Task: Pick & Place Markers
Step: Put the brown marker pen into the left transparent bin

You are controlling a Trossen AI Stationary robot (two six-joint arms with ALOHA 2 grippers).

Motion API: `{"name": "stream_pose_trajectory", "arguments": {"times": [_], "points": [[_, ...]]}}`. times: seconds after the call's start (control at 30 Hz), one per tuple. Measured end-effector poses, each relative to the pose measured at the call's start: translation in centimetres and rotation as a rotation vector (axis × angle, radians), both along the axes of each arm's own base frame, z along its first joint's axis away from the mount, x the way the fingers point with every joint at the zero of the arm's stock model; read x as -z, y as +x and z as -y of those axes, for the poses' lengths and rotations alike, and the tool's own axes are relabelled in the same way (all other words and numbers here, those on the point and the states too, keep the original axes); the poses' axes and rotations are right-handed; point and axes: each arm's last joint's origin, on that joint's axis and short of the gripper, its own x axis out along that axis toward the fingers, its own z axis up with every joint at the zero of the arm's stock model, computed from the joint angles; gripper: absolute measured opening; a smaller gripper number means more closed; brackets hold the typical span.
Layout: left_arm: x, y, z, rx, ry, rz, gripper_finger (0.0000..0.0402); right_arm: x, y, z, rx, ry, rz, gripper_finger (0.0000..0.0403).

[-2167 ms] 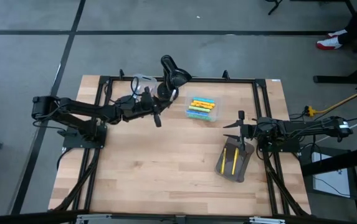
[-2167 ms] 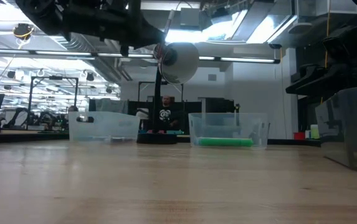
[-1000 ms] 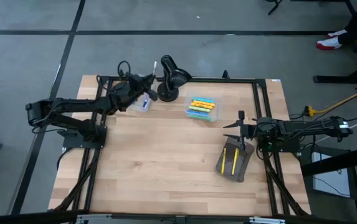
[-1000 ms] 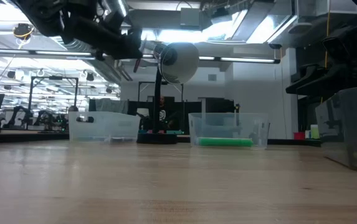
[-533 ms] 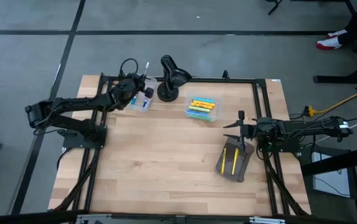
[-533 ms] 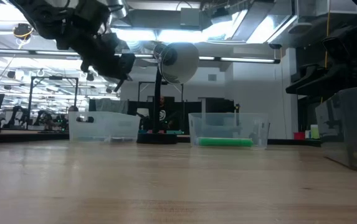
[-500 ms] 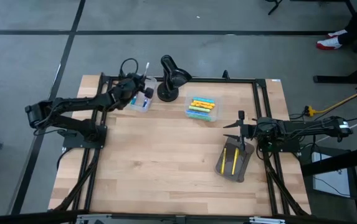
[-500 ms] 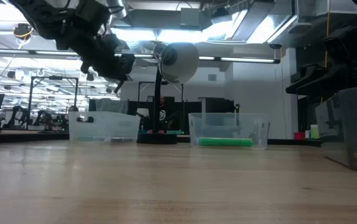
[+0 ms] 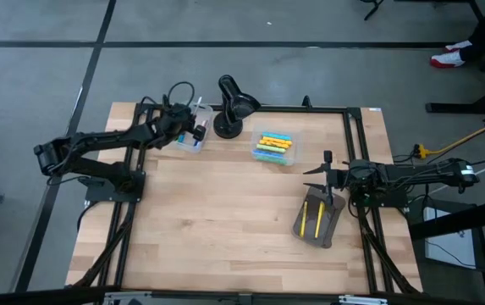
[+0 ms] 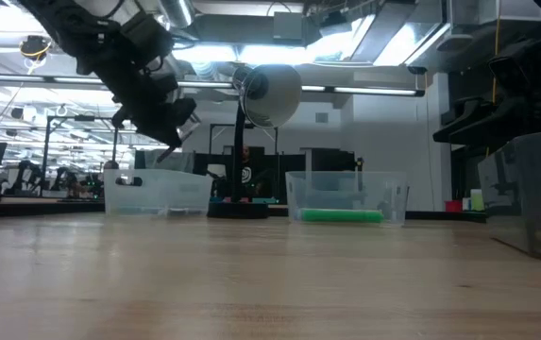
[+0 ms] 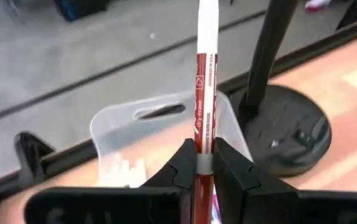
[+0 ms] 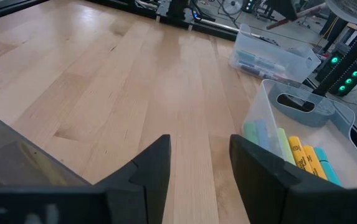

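Red-barrelled and white-capped, a dry-erase marker [image 11: 204,93] is sitting pinched between the nearly closed fingers of the left gripper [image 11: 204,163], which is hovering over a small clear bin [image 9: 190,135] at the table's far edge, just beside the black desk lamp [image 9: 232,106]. The marker is pointing out past the fingertips toward the bin's handle cut-out. To place it well, I'd say the arm should be lowering until the marker's tip is inside the walls before easing its grip, keeping clear of the lamp's base. The right gripper [image 12: 198,163] is waiting partly open and empty near the right edge, next to a grey bin [image 9: 316,219] holding two yellow markers [image 9: 317,217]. I'm counting two clear bins: the second clear bin [image 9: 274,146], mid-table, is holding a stack of coloured markers [image 9: 272,145] too crowded to number.
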Motion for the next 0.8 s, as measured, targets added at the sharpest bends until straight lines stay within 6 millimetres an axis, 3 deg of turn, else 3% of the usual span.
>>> {"name": "stream_pose_trajectory", "arguments": {"times": [0.3, 0.63, 0.8], "points": [[-1.6, 0.2, 0.0, 0.010, -0.097, -0.051, 0.0026, 0.0, 0.0, 0.0, 0.000, 0.000, 0.001, 0.0163], [-1.1, -0.5, -0.1, -0.044, -0.150, -0.072, 0.0029, 0.0, 0.0, 0.0, 0.000, 0.000, 0.000, 0.0163], [-1.2, -0.6, -0.3, -0.056, -0.146, -0.068, 0.0052, 0.0, 0.0, 0.0, 0.000, 0.000, 0.000, 0.0163]]}}
